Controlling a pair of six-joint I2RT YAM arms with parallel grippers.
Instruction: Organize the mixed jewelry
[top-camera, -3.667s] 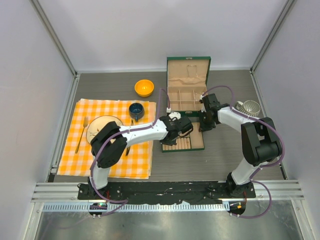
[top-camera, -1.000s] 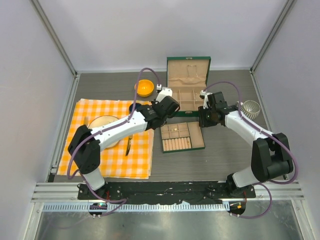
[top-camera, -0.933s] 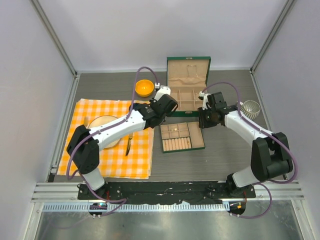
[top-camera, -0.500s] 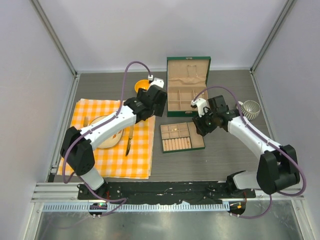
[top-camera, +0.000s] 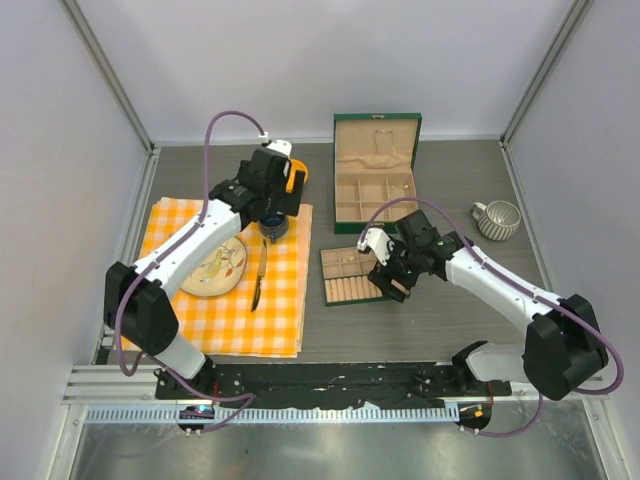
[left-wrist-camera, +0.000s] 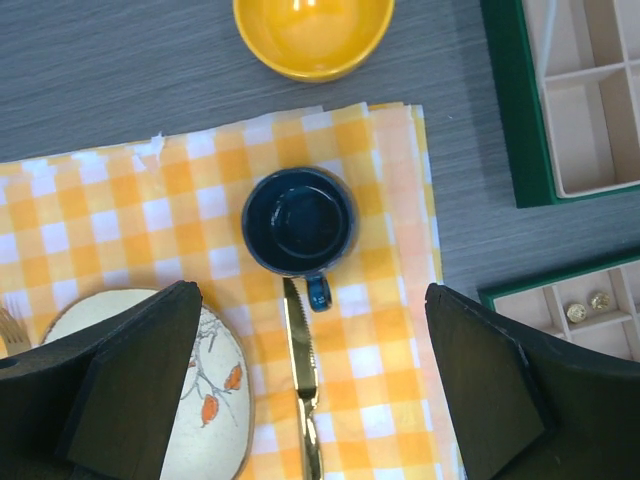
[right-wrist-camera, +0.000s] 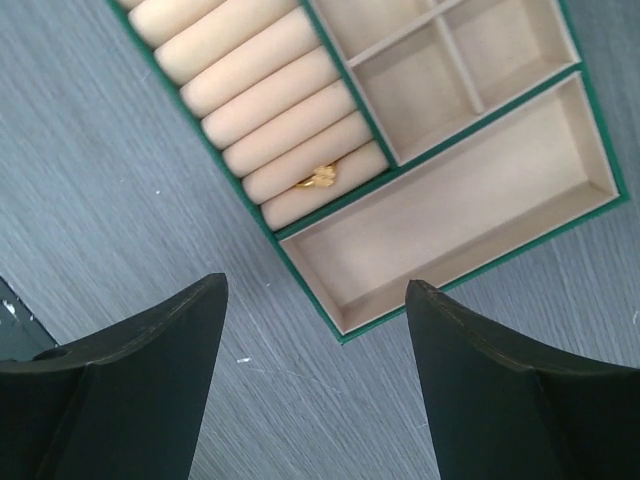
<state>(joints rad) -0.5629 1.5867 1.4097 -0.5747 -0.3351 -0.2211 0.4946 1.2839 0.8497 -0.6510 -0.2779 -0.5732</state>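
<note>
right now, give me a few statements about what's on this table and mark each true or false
1. A gold piece is tucked between the rolls of the green tray. True.
2. The knife lies inside the jewellery box. False: it lies on the checked cloth.
3. The dark blue cup stands on the cloth. True.
4. The yellow bowl sits on the plate. False: it sits on the bare table, beyond the cloth.
5. The tray's long compartment holds a bracelet. False: it is empty.
</note>
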